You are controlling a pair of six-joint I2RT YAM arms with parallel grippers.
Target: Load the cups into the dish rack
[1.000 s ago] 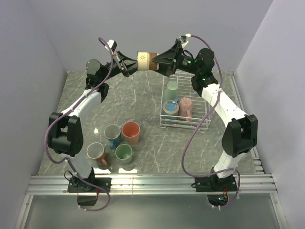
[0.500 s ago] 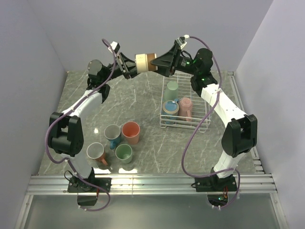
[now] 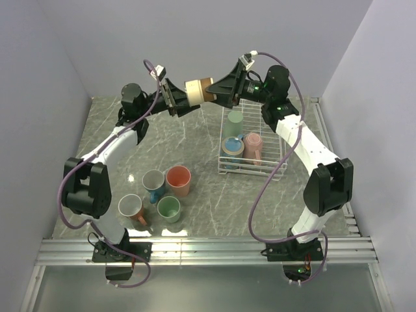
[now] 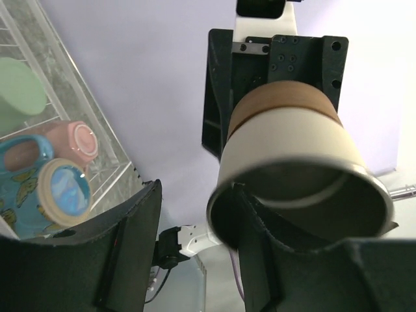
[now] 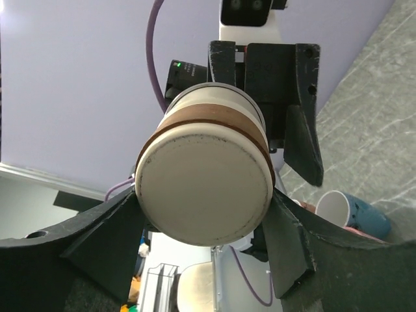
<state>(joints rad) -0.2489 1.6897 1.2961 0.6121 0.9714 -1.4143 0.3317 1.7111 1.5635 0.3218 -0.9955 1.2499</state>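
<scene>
The right hand (image 3: 213, 91) is clamped on the base end of a cream-and-brown cup (image 3: 197, 89). It holds the cup sideways in the air above the far side of the bench (image 3: 188, 140), up and to the left of the dish rack (image 3: 278, 164). The left hand (image 3: 182, 99) faces the cup's open mouth with its fingers apart, one finger (image 4: 257, 273) at the rim.

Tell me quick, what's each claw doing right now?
Left gripper: open, not clamping the cream-and-brown cup.
Right gripper: shut on that cup's base, holding it in the air.
</scene>
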